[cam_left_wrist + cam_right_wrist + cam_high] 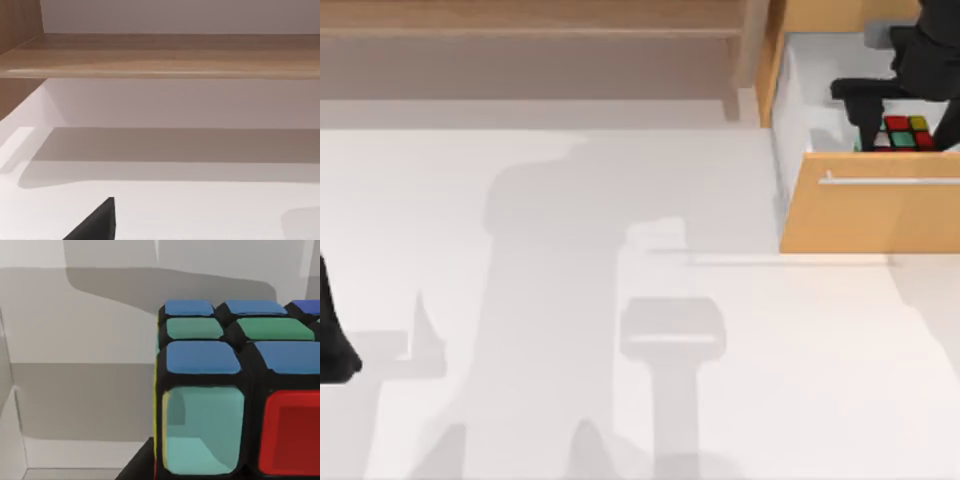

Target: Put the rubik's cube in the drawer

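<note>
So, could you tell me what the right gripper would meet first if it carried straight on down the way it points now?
Most likely the drawer's white floor. The right gripper hangs over the open drawer with the cube at its fingers, so the cube would probably touch down first; how far it sits above the floor is unclear.

The top camera looks down on the table [570, 300]; the right wrist camera sits hard against the cube [225, 400] inside the drawer [860, 215]; the left wrist camera faces the shelf [160, 55].
</note>
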You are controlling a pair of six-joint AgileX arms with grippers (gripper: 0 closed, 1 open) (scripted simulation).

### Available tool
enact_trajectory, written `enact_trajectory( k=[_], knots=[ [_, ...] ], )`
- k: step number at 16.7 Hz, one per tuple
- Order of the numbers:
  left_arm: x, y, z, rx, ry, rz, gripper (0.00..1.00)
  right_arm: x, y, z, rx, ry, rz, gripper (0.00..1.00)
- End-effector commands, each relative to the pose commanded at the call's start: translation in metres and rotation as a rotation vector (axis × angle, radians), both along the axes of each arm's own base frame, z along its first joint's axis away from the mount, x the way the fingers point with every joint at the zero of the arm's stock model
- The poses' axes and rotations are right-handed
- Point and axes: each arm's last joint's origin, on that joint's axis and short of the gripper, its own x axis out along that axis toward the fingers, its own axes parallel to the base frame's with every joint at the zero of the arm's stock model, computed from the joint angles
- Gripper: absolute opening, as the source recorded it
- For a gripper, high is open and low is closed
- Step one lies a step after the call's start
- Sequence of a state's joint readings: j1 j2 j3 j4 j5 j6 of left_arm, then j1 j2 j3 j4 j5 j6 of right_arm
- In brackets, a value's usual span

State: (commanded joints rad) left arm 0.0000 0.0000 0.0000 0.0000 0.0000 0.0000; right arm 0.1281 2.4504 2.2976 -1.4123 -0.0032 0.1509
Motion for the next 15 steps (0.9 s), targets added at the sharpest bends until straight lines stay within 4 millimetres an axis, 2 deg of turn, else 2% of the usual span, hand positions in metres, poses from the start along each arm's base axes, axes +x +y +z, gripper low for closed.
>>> enact_trajectory(
  k=[9,15],
  knots=[
    [0.0,0.0,0.0,0.0,0.0,0.0,1.0,0.0,0.0,0.0,0.0,0.0,0.0,0.98],
    [0.0,0.0,0.0,0.0,0.0,0.0,1.0,0.0,0.0,0.0,0.0,0.0,0.0,1.0]
  ],
)
